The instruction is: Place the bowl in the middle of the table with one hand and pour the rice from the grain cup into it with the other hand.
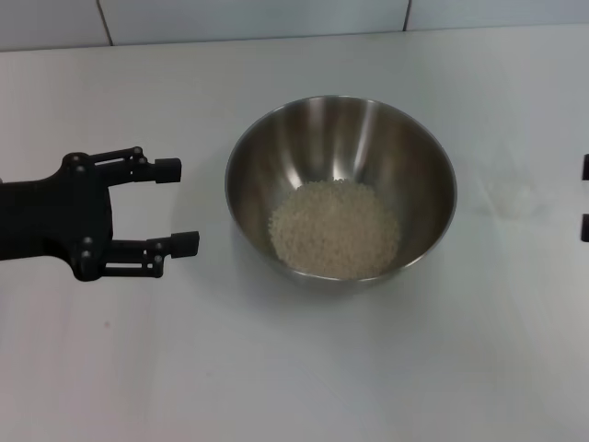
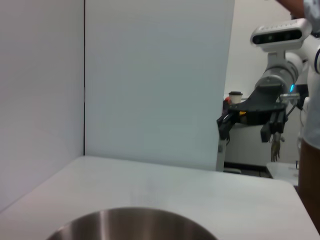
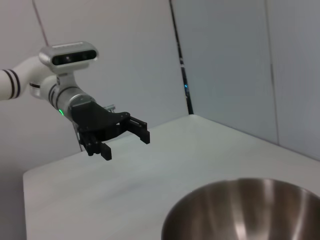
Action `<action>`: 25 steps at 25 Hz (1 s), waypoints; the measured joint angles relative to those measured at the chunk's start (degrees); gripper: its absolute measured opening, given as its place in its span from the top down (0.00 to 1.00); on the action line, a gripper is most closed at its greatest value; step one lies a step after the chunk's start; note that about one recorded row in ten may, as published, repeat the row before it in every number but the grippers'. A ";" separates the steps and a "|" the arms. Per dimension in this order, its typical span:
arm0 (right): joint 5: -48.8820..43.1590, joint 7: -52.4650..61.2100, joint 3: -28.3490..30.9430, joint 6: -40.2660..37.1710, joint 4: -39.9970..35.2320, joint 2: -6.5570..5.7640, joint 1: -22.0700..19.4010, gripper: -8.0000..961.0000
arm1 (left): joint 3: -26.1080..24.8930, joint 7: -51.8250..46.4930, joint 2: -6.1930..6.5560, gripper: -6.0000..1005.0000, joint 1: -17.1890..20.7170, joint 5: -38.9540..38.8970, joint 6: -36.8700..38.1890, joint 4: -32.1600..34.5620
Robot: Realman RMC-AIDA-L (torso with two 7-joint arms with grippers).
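Note:
The steel bowl point(image 1: 419, 157) stands in the middle of the white table point(image 1: 294, 368) and holds a heap of rice point(image 1: 335, 227). To the bowl's right stands the faint clear grain cup point(image 1: 511, 198), upright and apparently empty. My left gripper point(image 1: 179, 206) hovers left of the bowl, open and empty; it also shows in the right wrist view as the left gripper point(image 3: 125, 145). Only the tips of my right gripper point(image 1: 585, 197) show at the right edge, apart from the cup. Across the table in the left wrist view, the right gripper point(image 2: 246, 135) is open and empty.
White wall panels point(image 2: 150, 75) close off the far side of the table. The bowl's rim point(image 2: 135, 215) fills the bottom of the left wrist view, and the bowl point(image 3: 250, 210) lies low in the right wrist view.

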 joint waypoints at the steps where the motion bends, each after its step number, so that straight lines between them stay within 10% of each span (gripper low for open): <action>1: 0.00 -0.60 0.00 0.00 -0.35 0.55 0.22 0.22 | -0.25 0.43 -0.20 0.16 0.34 -0.43 0.50 0.24; 25: -1.06 -1.88 -5.92 0.73 -2.92 4.46 6.71 0.22 | -0.71 0.40 0.04 0.16 2.43 -1.41 1.34 1.23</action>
